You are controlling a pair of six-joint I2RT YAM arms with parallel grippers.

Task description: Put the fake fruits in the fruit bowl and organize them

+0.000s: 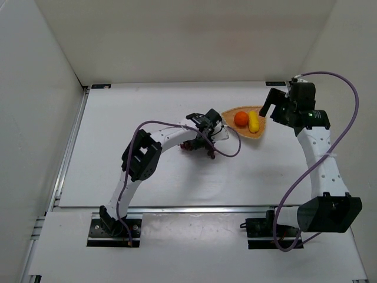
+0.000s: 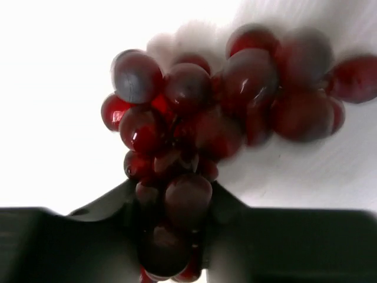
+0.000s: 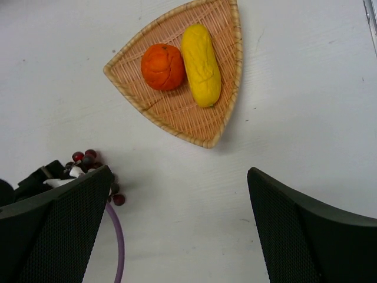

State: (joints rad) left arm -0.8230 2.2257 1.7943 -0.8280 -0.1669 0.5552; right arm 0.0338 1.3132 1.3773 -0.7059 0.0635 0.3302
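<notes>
1. Woven tan fruit bowl (image 1: 231,112) lies just beside the right gripper (image 1: 268,109) in the top view and a short way off to the right of the left gripper (image 1: 197,141). It already holds the orange (image 1: 240,118) and the yellow fruit (image 1: 254,121). The grape bunch (image 1: 189,145) sits on the table (image 1: 118,118) at the left gripper's fingertips, outside the bowl. The step in hand looks like picking up the grapes, the last fruit. The arm and its purple cable cover most of the bunch here.

2. In the left wrist view, red grapes fill the frame, the lower ones wedged between the two dark fingers, which appear closed on them. The next move likely calls for a lift clear of the table and a carry across to the bowl's free corner. The view is blurred and the fingertips are cut off, so how firm the hold is cannot be judged.

3. In the right wrist view, the fingers stand wide apart with nothing between them, and the bowl lies ahead of them. Only a few grapes peek past the left finger.
</notes>
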